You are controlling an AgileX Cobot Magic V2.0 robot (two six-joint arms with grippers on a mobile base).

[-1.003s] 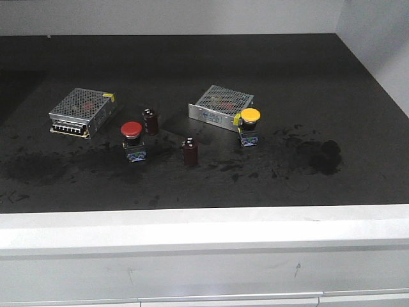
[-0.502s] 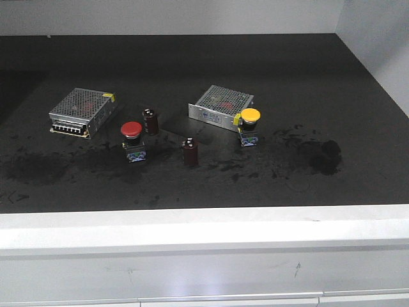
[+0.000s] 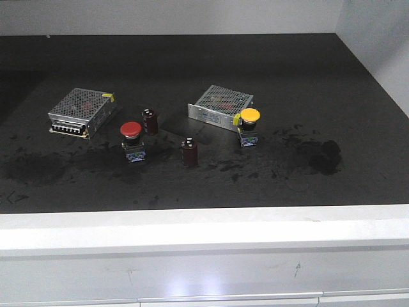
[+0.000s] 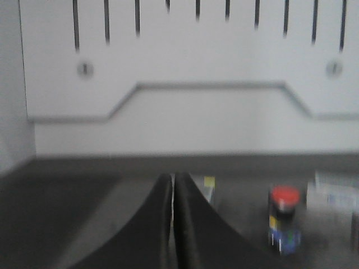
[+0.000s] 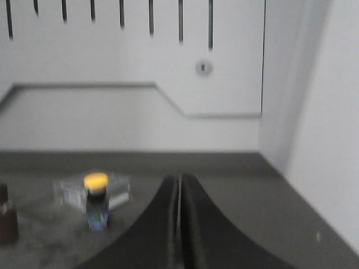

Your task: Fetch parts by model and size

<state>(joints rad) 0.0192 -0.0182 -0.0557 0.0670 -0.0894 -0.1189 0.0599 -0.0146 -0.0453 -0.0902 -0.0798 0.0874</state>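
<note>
The dark desk (image 3: 255,64) carries everything in a loose row across its middle. The left box (image 3: 82,112), perforated metal, sits toward the left edge, and the right box (image 3: 220,107) sits right of centre. Well above the desk top's height, the left claw (image 4: 173,178) and right claw (image 5: 179,179) each have their fingers pressed together, holding nothing. Two brown cylinders (image 3: 150,121) stand between the boxes. The red button (image 3: 131,141) stands just in front of the rear cylinder, and the yellow button (image 3: 249,126) is hard against the right box's front corner. The fetch looks unstarted. Next, each claw likely must spread and reach in, with the right one keeping clear of the box.
</note>
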